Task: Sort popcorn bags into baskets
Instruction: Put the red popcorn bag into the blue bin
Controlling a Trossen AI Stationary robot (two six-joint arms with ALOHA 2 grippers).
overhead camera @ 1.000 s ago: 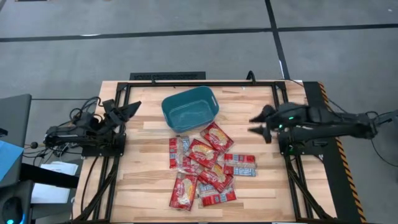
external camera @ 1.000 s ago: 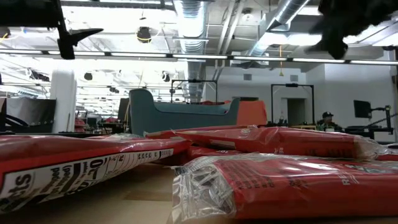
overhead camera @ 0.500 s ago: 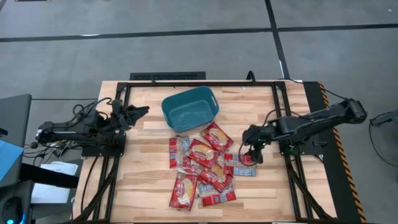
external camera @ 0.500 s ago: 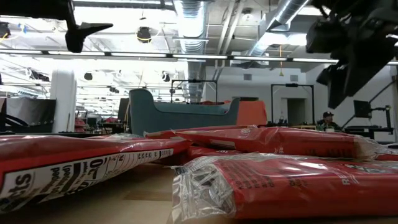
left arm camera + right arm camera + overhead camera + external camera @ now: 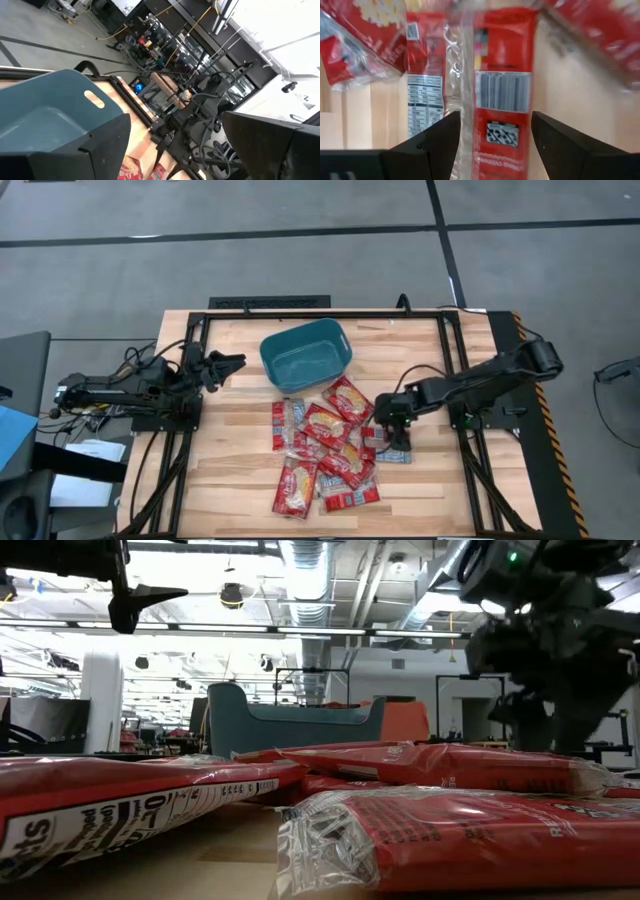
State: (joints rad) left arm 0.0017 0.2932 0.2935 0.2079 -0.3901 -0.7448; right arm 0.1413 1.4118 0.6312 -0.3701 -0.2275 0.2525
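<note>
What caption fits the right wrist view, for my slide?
Open right gripper poised over a barcode-side-up popcorn bag.

Red popcorn bags, teal basket, seemingly plain.

Red popcorn bags heaped beside teal basket

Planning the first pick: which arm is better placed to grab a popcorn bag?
Right. The right gripper is open right over a popcorn bag at the pile's edge, the bag between its fingers. The left gripper, also open, waits beside the teal basket.
</note>
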